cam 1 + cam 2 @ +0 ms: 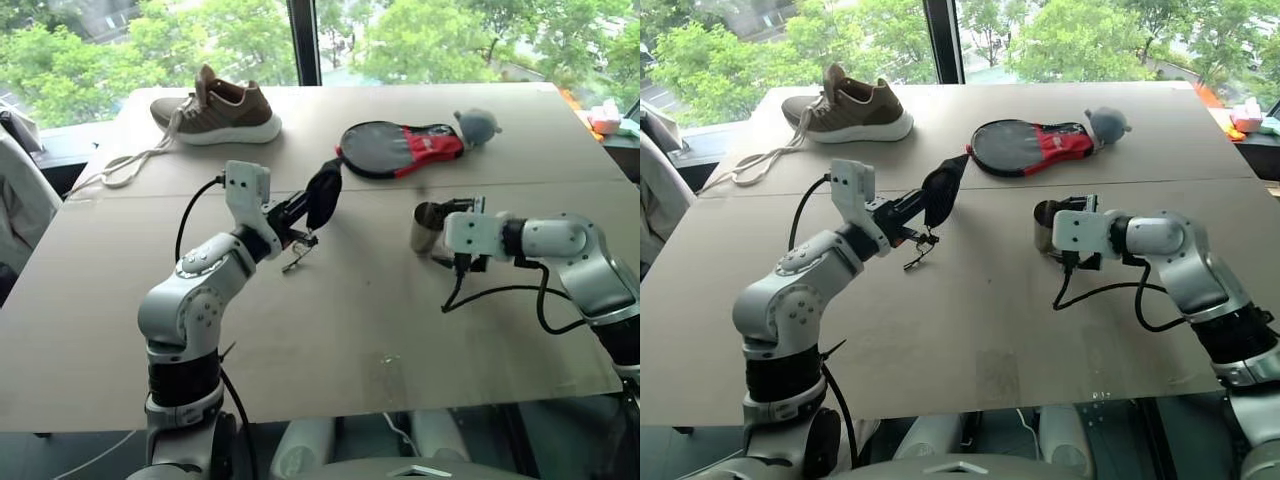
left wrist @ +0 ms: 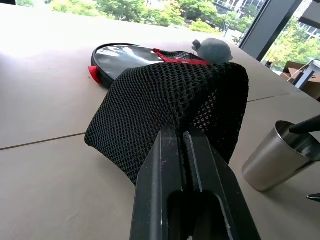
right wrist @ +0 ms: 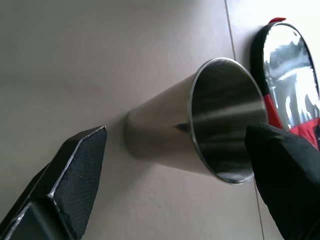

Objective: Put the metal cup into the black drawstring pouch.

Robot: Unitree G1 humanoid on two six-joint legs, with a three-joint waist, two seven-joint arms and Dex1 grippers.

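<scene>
Beige board covers the broad worktop (image 1: 330, 330), which runs out toward a window with green trees behind. On its far left lies a brown sneaker (image 1: 218, 108) with loose white laces trailing toward the left edge. To the right of that, at the far middle, rests a black-and-red paddle-shaped case (image 1: 400, 148), and a small grey plush toy (image 1: 478, 123) touches its right end. Nearer, left of centre, the left pincer (image 1: 300, 215) is clamped tight on the black drawstring pouch (image 1: 324, 195), a mesh bag held up off the surface with its thin cord and toggle dangling below. Right of centre, the right pincer (image 3: 175, 170) is spread wide, one finger on either side of the metal cup (image 3: 200, 130). That cup stands upright on the board, its mouth open, not visibly gripped.
</scene>
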